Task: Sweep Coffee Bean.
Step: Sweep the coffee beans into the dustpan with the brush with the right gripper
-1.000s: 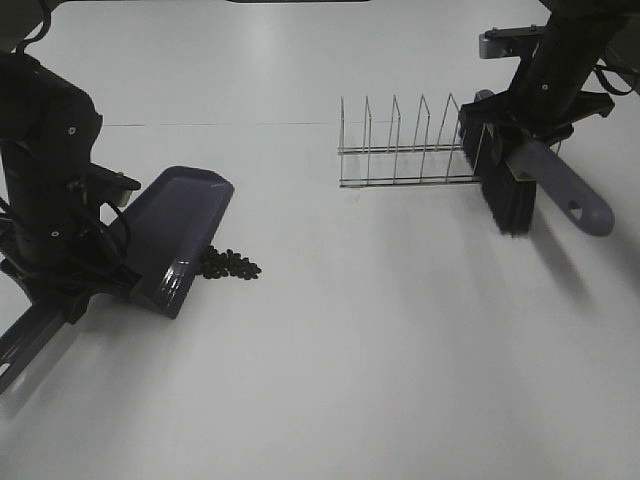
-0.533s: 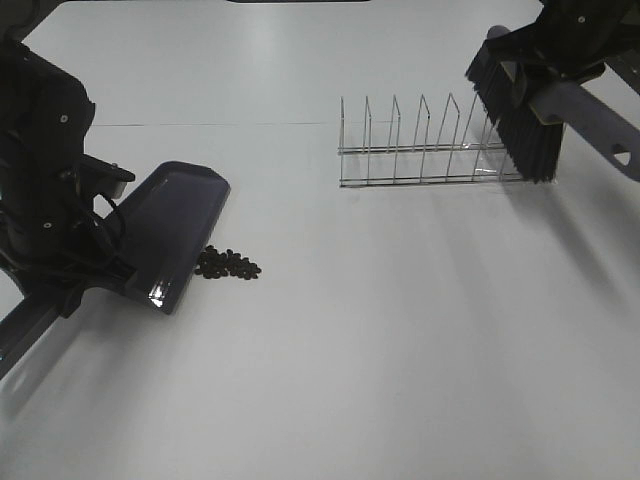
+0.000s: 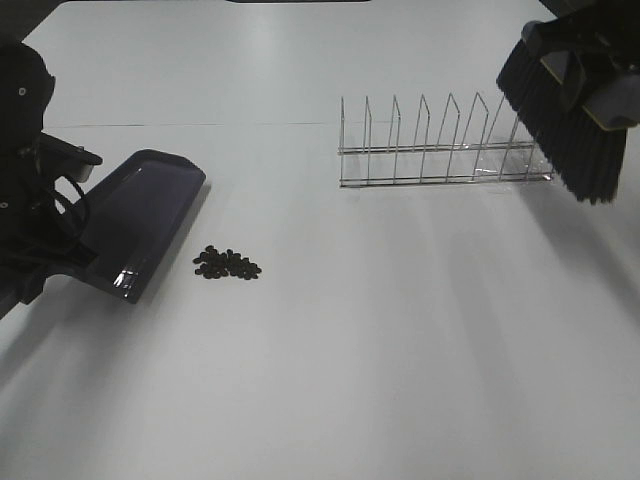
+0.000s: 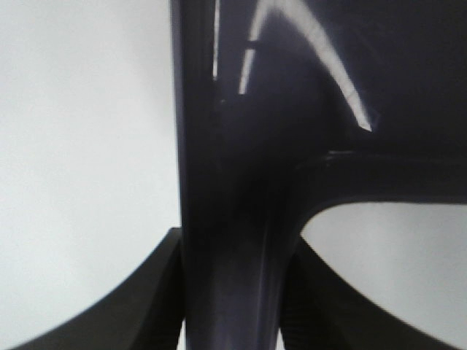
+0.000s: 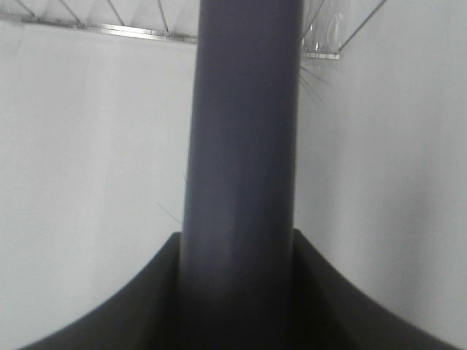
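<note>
We judge the coffee beans (image 3: 227, 264) to be light, hard and smooth: they will roll and scatter at any sharp knock, and they are far too small for jaws to pick up. So we would not take hold of them at all. The hold belongs on the tools, and both tools are already in hand.

The left gripper (image 4: 232, 306) has its jaws closed tight on the handle of the dustpan (image 3: 140, 220). The right gripper (image 5: 237, 299) has its jaws closed tight on the handle of the brush (image 3: 565, 130).

The beans lie in one small tight patch on the desk (image 3: 400, 350), near the dustpan's open lip. They do not touch it; a strip of bare desk shows between. None are inside the dustpan. From its shadow, the dustpan seems to sit tilted, with the lip low.

The brush hangs well apart from the dustpan, across the desk, bristles pointing down. The wire rack (image 3: 430, 150) stands between brush and dustpan.

So the beans are near the left jaws' tool and far from the right jaws' tool. In our judgement the stroke should be short and soft, towards the dustpan, with its lip pressed flat so beans do not slip beneath.
</note>
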Controlling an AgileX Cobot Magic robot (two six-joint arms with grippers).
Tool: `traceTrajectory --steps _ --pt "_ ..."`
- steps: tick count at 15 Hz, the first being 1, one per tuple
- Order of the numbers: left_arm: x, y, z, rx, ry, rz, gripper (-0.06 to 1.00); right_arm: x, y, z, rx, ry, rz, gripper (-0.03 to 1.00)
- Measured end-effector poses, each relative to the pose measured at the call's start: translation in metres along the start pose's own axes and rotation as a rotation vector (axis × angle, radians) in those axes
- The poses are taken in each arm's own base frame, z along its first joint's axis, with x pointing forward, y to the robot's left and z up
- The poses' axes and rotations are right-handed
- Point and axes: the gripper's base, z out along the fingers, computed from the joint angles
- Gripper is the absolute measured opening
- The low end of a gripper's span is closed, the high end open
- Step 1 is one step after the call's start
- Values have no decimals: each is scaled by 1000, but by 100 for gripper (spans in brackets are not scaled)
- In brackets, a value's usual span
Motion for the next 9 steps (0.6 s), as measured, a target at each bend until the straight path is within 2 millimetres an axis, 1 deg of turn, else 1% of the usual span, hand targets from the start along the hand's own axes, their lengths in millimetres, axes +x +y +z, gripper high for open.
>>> traceTrajectory --steps 2,3,4,5,6,8,9 --pt "-1 5 1 -19 -8 17 33 22 1 11 4 64 9 31" --pt "-2 5 1 -22 -19 20 33 32 1 22 9 102 16 31" --pt "-3 5 2 -21 -22 21 33 37 2 27 11 120 18 31" --pt "-4 4 6 -24 -14 27 33 45 2 36 12 138 24 31" --pt "-5 1 18 -24 23 36 33 54 1 48 33 159 55 31" --pt "-6 -2 19 -28 25 48 33 55 3 54 62 167 47 31" --pt "-7 -7 18 -33 16 64 33 54 8 56 89 168 19 31"
